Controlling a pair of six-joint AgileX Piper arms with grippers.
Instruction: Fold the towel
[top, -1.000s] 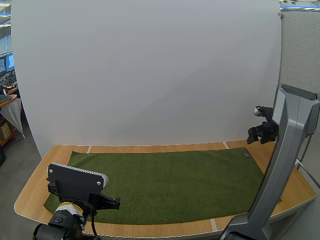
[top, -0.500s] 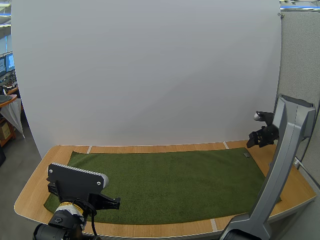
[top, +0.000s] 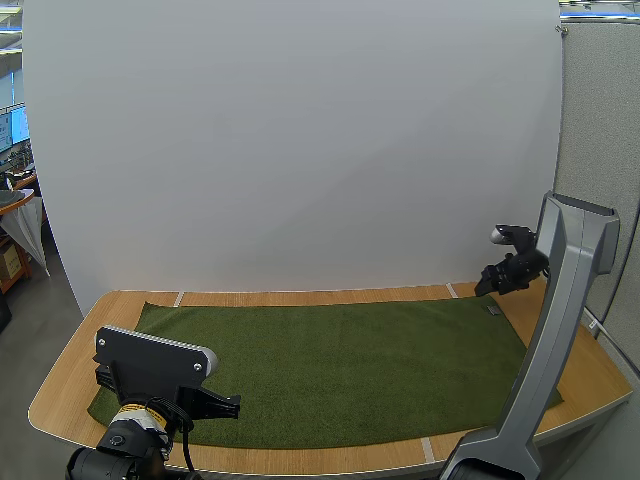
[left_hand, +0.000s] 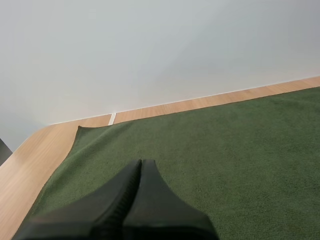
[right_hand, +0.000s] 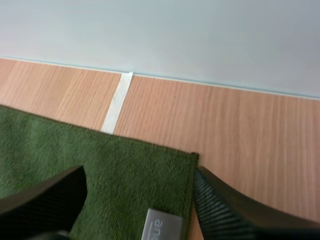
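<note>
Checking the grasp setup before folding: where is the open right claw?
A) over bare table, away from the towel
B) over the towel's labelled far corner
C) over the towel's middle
B: the right claw stands open astride the towel corner bearing the label.

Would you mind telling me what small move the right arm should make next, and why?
Probably lower the right gripper onto the towel's far right corner and pinch it: the fingers stand open astride that corner, and the towel lies flat, unfolded.
</note>
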